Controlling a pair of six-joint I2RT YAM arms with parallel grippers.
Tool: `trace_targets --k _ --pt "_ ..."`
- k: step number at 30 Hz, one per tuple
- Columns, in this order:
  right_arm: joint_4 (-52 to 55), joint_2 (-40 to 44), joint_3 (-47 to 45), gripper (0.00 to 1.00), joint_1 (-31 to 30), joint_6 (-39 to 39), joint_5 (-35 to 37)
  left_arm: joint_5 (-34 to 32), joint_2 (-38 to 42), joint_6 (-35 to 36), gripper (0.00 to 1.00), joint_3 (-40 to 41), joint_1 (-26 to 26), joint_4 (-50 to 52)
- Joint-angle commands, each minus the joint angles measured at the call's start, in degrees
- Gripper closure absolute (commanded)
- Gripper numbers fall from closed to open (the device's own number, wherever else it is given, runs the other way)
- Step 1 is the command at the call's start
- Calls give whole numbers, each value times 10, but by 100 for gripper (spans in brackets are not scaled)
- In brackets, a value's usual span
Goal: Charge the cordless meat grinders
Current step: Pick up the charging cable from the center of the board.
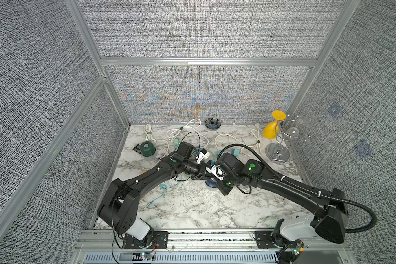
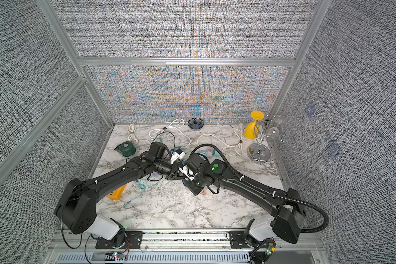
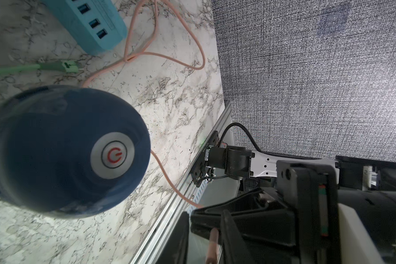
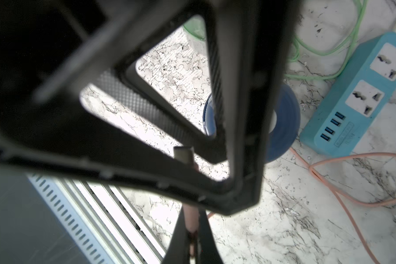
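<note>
My right gripper [image 4: 191, 213]: clamped on salmon-pink cable plug [image 4: 183, 152], presenting it, I think, for handover | my left gripper [image 4: 209, 141]: at plug tip, closed or not I cannot tell | navy dome-shaped grinder [image 1: 210, 184]: just below frame centre, beneath both.

Dark green grinder [image 1: 147, 149]: upright, left rear of table [image 1: 192, 210]. Navy grinder [image 3: 66, 150]: upright, mid-table; silver top button shows red power symbol.

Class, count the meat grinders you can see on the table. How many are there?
2. A dark green grinder stands at the table's left rear. A navy grinder stands mid-table, beside the blue power strip. Another may be hidden.
</note>
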State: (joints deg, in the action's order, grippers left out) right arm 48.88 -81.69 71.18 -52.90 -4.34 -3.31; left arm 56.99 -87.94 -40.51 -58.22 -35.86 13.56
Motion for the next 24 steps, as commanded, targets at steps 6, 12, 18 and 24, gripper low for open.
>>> trace_targets --k 6,12,18,24 --pt "-11 4 -2 100 4 -17 13 1 12 0 81 18 1 -17" --pt "-12 7 -5 100 8 -20 12 -2 20 -2 80 20 0 -18" --pt "-14 10 -8 100 8 -23 11 4 21 -5 83 20 1 -23" --pt "-17 17 -18 82 8 -19 7 7 24 -6 100 21 1 -26"
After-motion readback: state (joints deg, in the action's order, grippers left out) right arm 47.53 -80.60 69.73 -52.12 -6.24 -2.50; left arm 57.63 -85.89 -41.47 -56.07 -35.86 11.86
